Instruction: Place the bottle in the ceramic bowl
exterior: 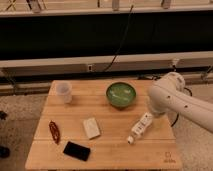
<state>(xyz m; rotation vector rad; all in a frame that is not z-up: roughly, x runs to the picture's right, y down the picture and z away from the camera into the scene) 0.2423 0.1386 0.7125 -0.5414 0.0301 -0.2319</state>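
The bottle (141, 126), slim and white with a white cap, lies on its side on the wooden table (107, 150) at the right, cap toward the front. The ceramic bowl (121, 94), glossy green and lighter inside, stands empty at the table's back middle, up and left of the bottle. My white arm (170, 97) reaches in from the right, and its rounded end hangs just above the bottle's far end and right of the bowl. My gripper is hidden behind that arm, open, and it holds nothing.
A translucent plastic cup (63, 91) stands at the back left. A flat white block (91, 128) lies mid-table, with a black phone-like slab (76, 150) in front of it and a red object (54, 131) at the left edge. A dark wall and rails run behind.
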